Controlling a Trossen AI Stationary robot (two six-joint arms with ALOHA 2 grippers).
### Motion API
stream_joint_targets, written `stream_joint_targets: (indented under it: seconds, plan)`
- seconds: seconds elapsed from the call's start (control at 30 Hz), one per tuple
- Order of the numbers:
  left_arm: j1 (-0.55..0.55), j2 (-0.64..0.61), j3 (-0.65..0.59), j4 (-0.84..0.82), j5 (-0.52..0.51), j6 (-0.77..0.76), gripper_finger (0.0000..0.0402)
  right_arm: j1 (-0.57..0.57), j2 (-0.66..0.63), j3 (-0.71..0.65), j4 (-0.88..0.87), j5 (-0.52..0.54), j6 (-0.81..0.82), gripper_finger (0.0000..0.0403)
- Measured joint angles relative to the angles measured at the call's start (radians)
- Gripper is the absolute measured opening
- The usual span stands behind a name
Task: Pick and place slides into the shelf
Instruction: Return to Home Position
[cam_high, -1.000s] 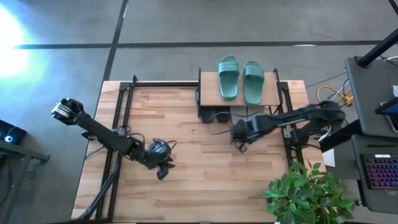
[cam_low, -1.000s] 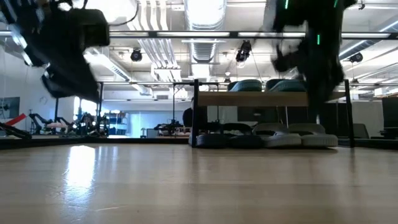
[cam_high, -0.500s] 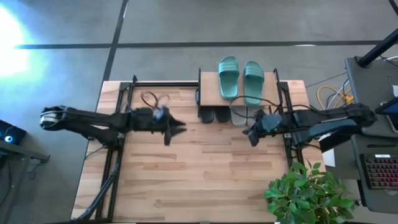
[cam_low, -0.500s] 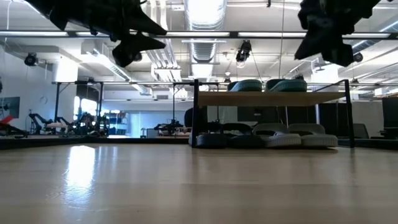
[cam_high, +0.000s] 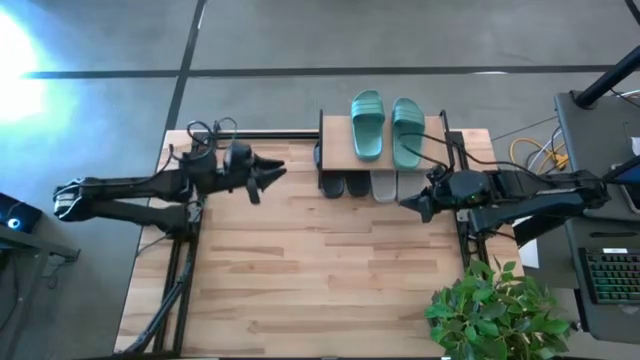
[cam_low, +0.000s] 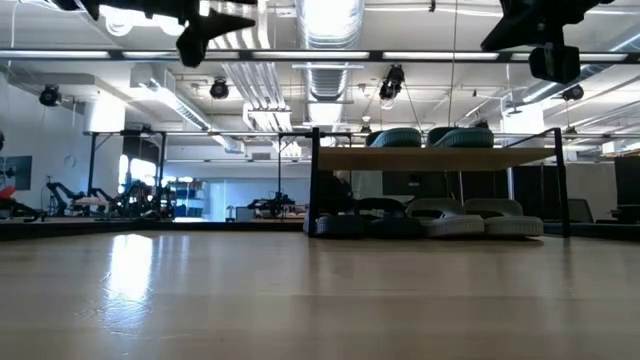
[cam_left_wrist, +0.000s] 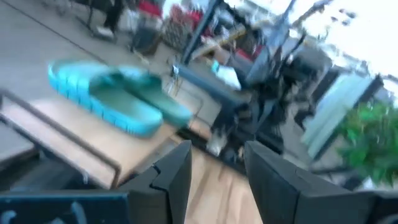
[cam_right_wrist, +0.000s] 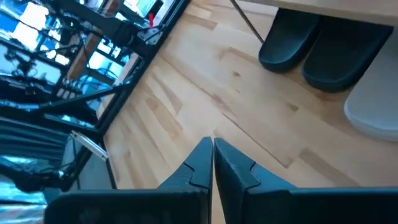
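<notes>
From above, we see all six slides at the shelf (cam_high: 335, 150): the teal pair (cam_high: 367, 124) lies on its top board, and the black pair (cam_high: 335, 186) and grey pair (cam_high: 384, 187) poke out from under its front edge. The left gripper (cam_high: 262, 175) hovers near the shelf's left side, and the right gripper (cam_high: 407, 203) hovers just off its front right corner. From table height, the teal pair (cam_low: 400, 137) sits on the shelf (cam_low: 420, 158), with black (cam_low: 350, 222) and grey (cam_low: 470, 218) lined up beneath. Both grippers hang higher than the shelf, the left (cam_low: 205, 25) well to its left and the right (cam_low: 545, 45) over its right end. In the left wrist view the fingers (cam_left_wrist: 174, 174) stand apart with nothing between them, and a blurred teal slide (cam_left_wrist: 112, 99) shows on the shelf (cam_left_wrist: 68, 134). In the right wrist view the fingers (cam_right_wrist: 199, 165) are pressed together and empty, with the black (cam_right_wrist: 292, 40) and grey (cam_right_wrist: 373, 112) slides under the shelf (cam_right_wrist: 336, 7). We judge the placing done and only the retreat left. To do it well, we would draw each arm up and away from the shelf first. We would keep the right arm clear of the side frame, then fold back slowly so nothing nudges the slides.
</notes>
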Motion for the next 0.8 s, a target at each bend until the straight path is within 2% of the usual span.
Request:
stream_joint_targets:
  seconds: [0.27, 0.57, 0.8]
  plan:
    - [-0.001, -0.006, 0.001, 0.172, -0.036, 0.0, 0.0134, 0.0, 0.02, -0.001, 0.003, 0.0, 0.068, 0.0009]
    - [-0.002, 0.02, -0.003, 0.175, -0.029, 0.0, 0.0134, 0.001, 0.037, -0.001, 0.001, 0.0, 0.061, 0.0009]
    - [-0.002, 0.093, -0.024, 0.174, -0.027, 0.0, 0.0134, 0.001, 0.042, -0.001, 0.001, 0.0, 0.061, 0.0009]
